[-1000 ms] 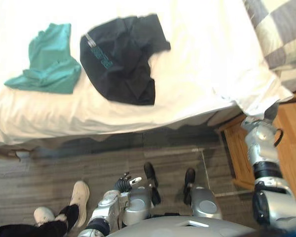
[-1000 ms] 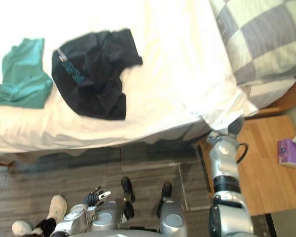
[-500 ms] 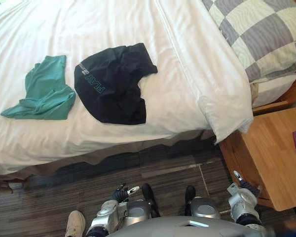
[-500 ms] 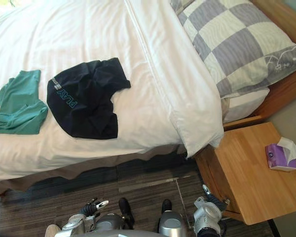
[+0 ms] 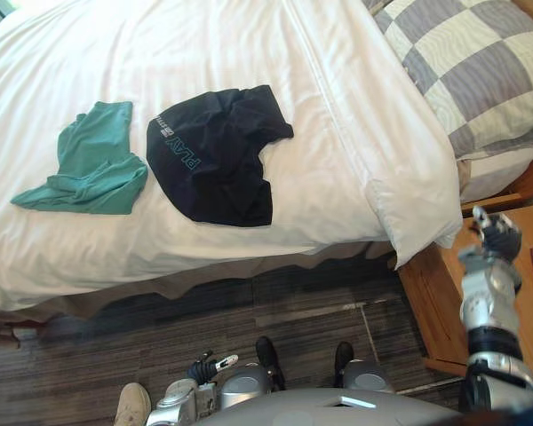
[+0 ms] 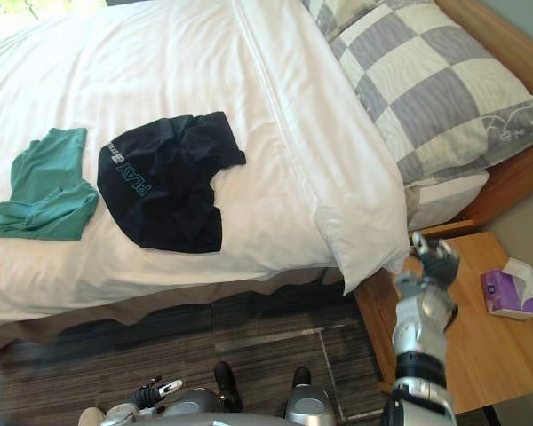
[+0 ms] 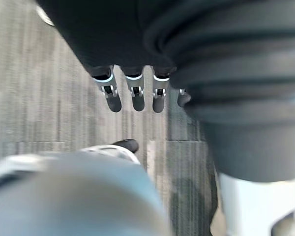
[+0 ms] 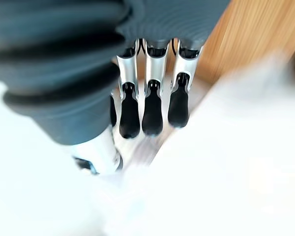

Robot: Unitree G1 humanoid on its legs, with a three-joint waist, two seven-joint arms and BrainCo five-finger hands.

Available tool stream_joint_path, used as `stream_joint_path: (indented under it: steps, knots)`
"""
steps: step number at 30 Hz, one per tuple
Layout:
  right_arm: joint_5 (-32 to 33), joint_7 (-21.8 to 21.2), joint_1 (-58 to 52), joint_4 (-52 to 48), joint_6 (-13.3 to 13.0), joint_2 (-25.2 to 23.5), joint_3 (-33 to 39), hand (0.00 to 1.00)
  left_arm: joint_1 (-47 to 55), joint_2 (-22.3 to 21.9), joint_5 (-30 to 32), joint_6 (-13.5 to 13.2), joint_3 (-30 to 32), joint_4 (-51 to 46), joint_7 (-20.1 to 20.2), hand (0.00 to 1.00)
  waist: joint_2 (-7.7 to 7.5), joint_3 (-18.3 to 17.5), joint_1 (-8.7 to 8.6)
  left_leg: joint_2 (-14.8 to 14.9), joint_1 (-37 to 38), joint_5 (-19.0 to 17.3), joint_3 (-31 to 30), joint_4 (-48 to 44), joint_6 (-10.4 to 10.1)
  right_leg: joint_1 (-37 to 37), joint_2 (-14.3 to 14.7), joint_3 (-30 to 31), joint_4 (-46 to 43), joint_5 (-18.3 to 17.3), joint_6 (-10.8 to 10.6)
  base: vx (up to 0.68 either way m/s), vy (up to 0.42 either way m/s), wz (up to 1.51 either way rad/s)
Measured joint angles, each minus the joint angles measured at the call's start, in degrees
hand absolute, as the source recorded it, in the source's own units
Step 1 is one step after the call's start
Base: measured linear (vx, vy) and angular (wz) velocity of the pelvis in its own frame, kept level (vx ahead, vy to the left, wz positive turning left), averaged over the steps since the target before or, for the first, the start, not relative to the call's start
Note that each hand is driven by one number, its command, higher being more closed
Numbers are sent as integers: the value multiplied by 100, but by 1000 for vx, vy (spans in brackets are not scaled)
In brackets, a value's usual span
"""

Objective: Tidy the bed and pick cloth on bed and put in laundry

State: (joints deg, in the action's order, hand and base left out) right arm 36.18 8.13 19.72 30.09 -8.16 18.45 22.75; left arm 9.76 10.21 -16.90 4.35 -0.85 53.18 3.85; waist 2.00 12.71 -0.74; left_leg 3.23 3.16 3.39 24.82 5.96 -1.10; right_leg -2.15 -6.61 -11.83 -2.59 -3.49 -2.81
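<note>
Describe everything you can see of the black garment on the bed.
The black garment is soft, matte dark cloth with pale teal lettering and a light band near one edge. It lies loosely spread and wrinkled on the white sheet, toward the bed's near side, with a curved gap in its right edge where the sheet shows. A teal garment lies just to its left; whether they touch is unclear. Nothing else rests on it.

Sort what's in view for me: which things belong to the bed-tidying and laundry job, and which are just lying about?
Job:
black garment
green garment
white duvet
checked pillow

Lying about:
wooden nightstand
purple tissue box on it
person's shoe on the floor
</note>
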Motion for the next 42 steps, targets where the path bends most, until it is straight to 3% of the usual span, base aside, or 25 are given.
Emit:
stream_joint_path:
  steps: [4,8,13,16,17,19,23,25,27,29,31,34,37,39,42]
  knots:
    - [785,-487,1204,-461,101,352,-152,100,-28,-17,-323,-92,-34,-5,0,0,197,285,49,10,-248,84,-9,-29,68,267,-25,1,-64,58,29,-7,28,5]
    - [1295,-547,1970,-998,153,700,-234,100,-207,-15,-726,-131,-81,-11,-3,0,381,764,51,34,-547,197,-27,-31,128,596,-8,1,-156,123,71,-64,26,3]
    - [1529,-194,2491,-1455,150,975,-292,100,-479,-13,-954,-125,-245,-50,-11,0,568,1144,65,47,-1018,343,-82,-35,199,1112,-5,-21,-319,175,97,-42,20,6]
    - [1532,213,2735,-1549,136,1240,-443,100,-681,-31,-958,-81,-537,-138,-18,0,832,1264,138,12,-1341,428,-177,-35,241,1483,-50,-54,-483,172,98,-2,19,11]
    - [1534,373,2851,-1551,50,1433,-575,100,-785,-56,-963,-70,-702,-193,-26,0,1006,1342,180,-10,-1531,483,-203,-36,270,1710,-78,-81,-597,157,99,-19,23,17]
    - [1544,546,2934,-1544,-44,1579,-659,100,-895,-79,-1065,-59,-934,-240,-58,0,1195,1411,209,-43,-1806,556,-240,-35,278,2059,-159,-108,-792,115,93,-32,21,17]
    - [1569,769,2877,-1077,-100,1611,-758,100,-949,-68,-1235,11,-1236,-239,-222,0,1248,1374,372,-114,-2361,767,-382,-36,115,2778,-279,-86,-1103,81,122,-15,-9,6]
    - [1670,757,2813,-781,-283,1670,-757,100,-1069,-56,-1407,-7,-1471,-232,-311,0,1334,1313,502,-164,-2636,898,-554,-36,32,3100,-357,-93,-1226,66,127,-26,-15,15]
    - [1773,524,2749,-757,-589,1738,-754,100,-1120,-73,-1527,-32,-1625,-237,-336,0,1453,1225,515,-180,-2819,897,-660,-36,31,3309,-380,-101,-1360,2,101,-32,7,20]
    - [1998,151,2671,-603,-774,1819,-739,100,-1151,-86,-1573,-124,-1662,-237,-291,0,1459,1221,519,-204,-2887,792,-661,-34,-34,3498,-440,-91,-1582,-96,100,-46,15,12]
    - [2423,-386,2464,-527,-928,1712,-645,100,-1195,-146,-1575,-249,-1635,-232,-223,0,1456,1222,521,-203,-2924,701,-627,-34,6,3599,-454,-62,-1710,-148,83,-46,13,-1]
    - [2667,-782,1777,-78,-934,1206,-468,100,-1197,-439,-1560,-433,-1336,-220,-101,0,1435,1236,478,-187,-2802,632,-388,-33,67,3552,-461,17,-1743,-151,89,5,10,-18]
    - [2655,-888,754,771,-769,381,-429,100,-1203,-681,-1315,-638,-969,-211,-3,0,1400,1261,344,-185,-2627,630,-309,-32,83,3423,-471,47,-1803,-209,103,80,-9,-13]
    - [2552,-865,164,1289,-636,-214,-395,100,-1207,-744,-1160,-686,-854,-161,-33,0,1349,1298,170,-182,-2403,698,-293,-36,-70,3108,-490,-56,-1755,-278,100,111,-38,15]
    - [2355,-941,-479,1628,-577,-893,-395,100,-1218,-726,-1010,-716,-594,-43,-61,0,1147,1432,-6,-111,-1868,607,-173,-35,-219,2437,-431,-176,-1554,-313,87,90,-51,5]
